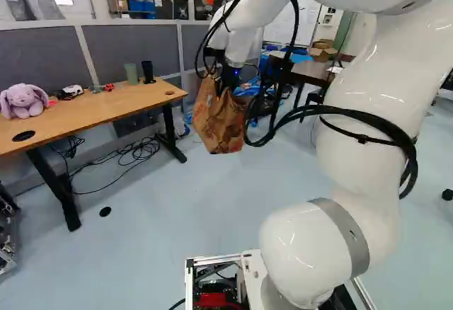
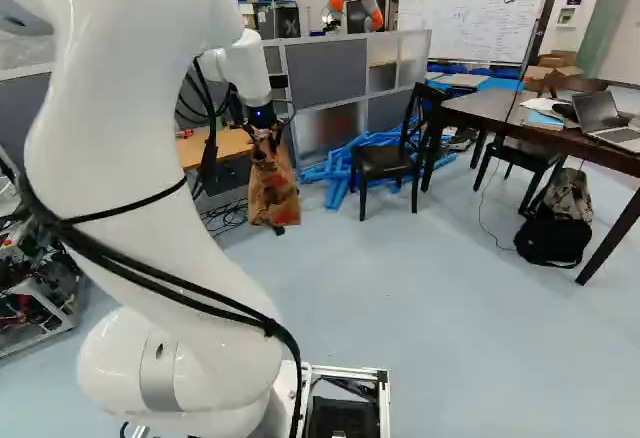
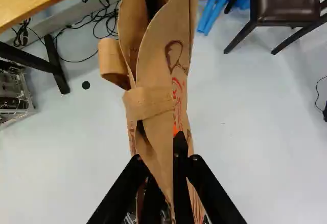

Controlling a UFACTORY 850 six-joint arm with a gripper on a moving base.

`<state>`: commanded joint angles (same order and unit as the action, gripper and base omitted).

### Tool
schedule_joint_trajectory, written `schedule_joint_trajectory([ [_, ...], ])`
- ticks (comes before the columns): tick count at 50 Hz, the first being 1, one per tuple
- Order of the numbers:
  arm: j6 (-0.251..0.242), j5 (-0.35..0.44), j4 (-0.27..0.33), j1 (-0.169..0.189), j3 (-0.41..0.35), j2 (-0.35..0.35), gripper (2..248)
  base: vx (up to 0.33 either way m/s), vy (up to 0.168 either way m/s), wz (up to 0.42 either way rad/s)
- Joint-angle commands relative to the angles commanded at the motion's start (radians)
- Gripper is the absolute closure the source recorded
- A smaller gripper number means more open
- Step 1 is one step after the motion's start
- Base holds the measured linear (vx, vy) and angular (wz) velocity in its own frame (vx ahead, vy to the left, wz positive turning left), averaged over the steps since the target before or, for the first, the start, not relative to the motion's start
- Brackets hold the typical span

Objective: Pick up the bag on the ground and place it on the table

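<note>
My gripper (image 1: 230, 76) is raised beyond the light wooden table's far end in the left base view, with the brown paper bag (image 1: 218, 122) hanging below it, clear of the floor. In the wrist view the gripper (image 3: 171, 170) is shut on a part of the bag (image 3: 158, 75), whose paper and folded handle extend ahead of the fingers and hide part of them. The wooden table (image 1: 99, 112) stands left of the bag in the left base view; its edge (image 3: 46, 1) also shows in the wrist view, beside the bag.
On the table are a purple plush (image 1: 27, 101), small toys and two cups (image 1: 132, 73). Cables (image 1: 134, 153) lie beneath it. Blue tubes (image 2: 345, 163), a black chair (image 2: 390, 158) and a dark table (image 2: 490, 108) stand farther right. Another robot (image 2: 358, 3) is behind the partitions.
</note>
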<state>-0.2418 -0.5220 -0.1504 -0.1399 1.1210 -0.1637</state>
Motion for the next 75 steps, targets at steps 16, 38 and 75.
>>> schedule_joint_trajectory([
  [16,0.000,0.000,0.000,0.001,0.006,0.035,229,0.000,0.000,0.000],
  [38,0.000,-0.043,0.000,0.003,0.033,0.064,229,0.000,0.000,0.000],
  [75,0.000,-0.175,0.000,0.008,0.101,0.093,229,0.000,0.000,0.000],
])
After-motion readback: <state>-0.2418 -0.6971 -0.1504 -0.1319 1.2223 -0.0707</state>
